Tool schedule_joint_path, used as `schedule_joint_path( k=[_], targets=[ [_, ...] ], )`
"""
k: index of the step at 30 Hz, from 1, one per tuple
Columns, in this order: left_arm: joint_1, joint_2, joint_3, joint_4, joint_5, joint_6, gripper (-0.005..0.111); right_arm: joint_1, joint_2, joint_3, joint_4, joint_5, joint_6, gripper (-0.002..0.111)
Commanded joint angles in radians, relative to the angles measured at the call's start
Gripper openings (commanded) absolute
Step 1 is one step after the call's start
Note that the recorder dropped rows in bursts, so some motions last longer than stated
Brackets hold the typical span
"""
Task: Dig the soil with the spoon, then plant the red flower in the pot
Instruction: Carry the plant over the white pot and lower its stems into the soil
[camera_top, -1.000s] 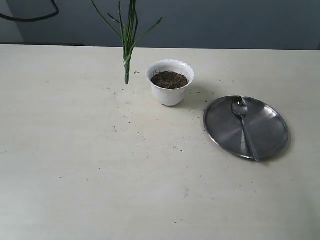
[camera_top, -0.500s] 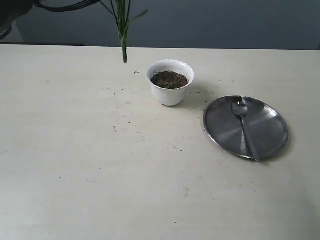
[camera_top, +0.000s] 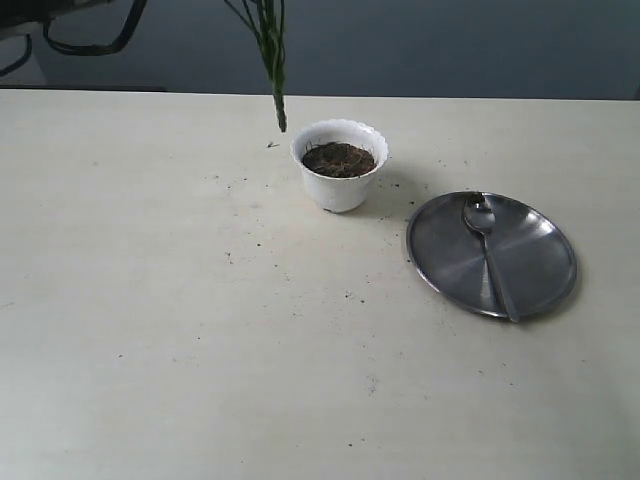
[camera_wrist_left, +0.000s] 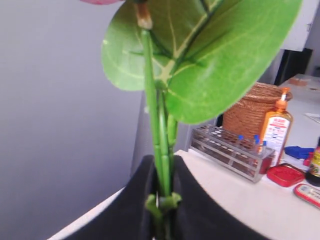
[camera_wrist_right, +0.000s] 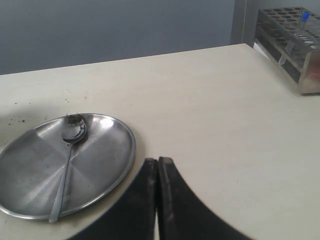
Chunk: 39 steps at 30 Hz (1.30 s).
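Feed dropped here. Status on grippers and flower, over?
Left gripper shut on red flower stems, tips in air beside pot. Right gripper shut, empty. Spoon on steel plate. Pot unobstructed.

Smooth, curved, matte-black claw fingers

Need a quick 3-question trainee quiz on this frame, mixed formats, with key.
1. True or false: the spoon lies on the steel plate.
2. The left tool is shut on: A) the red flower; B) the spoon; C) nothing.
3. Is the flower's stem tip in the soil of the pot?
Key: 1 true. 2 A. 3 No: it hangs in the air beside the pot's rim.
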Motion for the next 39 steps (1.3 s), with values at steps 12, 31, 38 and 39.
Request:
schedule_joint_path(
  k=[12,31,38,39],
  targets=[
    [-0.021,0.093,-0.128,0.020,0.095,-0.108,0.000,-0.004,-0.004,0.005,0.004,-0.012,-0.005,-0.001],
    [-0.168,0.073,-0.128,-0.033,0.208,-0.078,0.000,-0.004,-0.004,0.005,0.004,-0.015,-0.005,-0.001],
    [-0.143,0.073,-0.133,-0.010,0.124,-0.014,0.000,-0.004,-0.004,0.005,0.005,-0.013,-0.005,-0.001],
    [-0.133,0.073,-0.133,-0.019,0.120,-0.011,0.000,-0.004,-0.004,0.005,0.005,-0.013,-0.005,-0.001]
  ],
)
